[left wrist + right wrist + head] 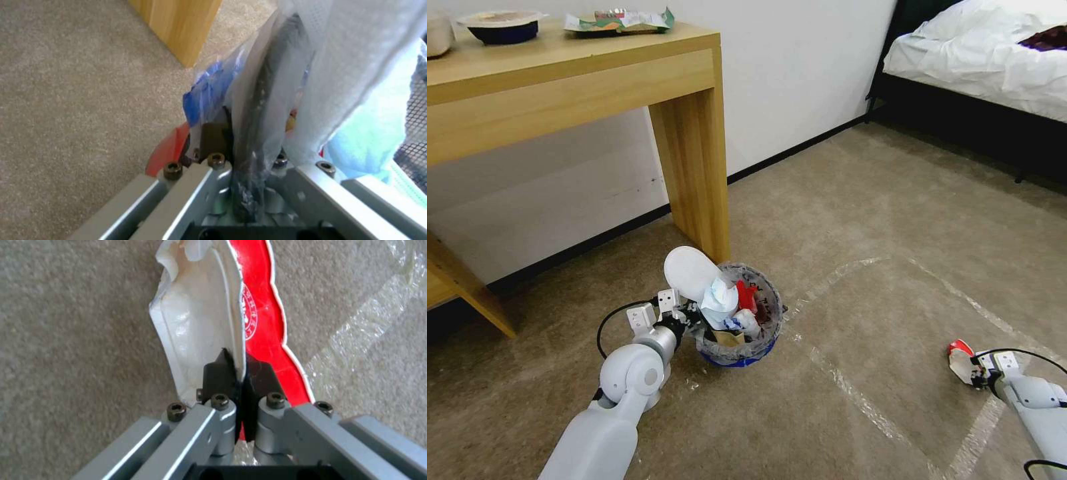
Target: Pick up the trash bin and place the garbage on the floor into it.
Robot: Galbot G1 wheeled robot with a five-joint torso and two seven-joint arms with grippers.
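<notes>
Right gripper (240,373) sits nearest, low at the near right of the floor, its dark pads pressed together on the edge of a red wrapper (262,316) with a white inner face (the pinch is plain in the right wrist view). From the head camera this wrapper (960,360) is at carpet level, and whether it has left the floor is hard to say. Beside it lie strips of clear tape (854,393) stuck to the carpet (894,220).

Far to the left, the left gripper (684,320) is clamped on the near-left rim of the trash bin (740,353); the left wrist view shows the bin's rim and bag liner (258,100) nipped between the pads. This bin stands just beside the wooden table leg (694,167), and is stuffed with a white slipper (690,270), crumpled white-blue paper (718,297) and something red.

Judging by this, most litter is already in, and the step in hand is the last piece. Next the wrapper must be carried left across the open carpet to the bin's mouth, above the heaped load, and let go where it will not slide off.
</notes>
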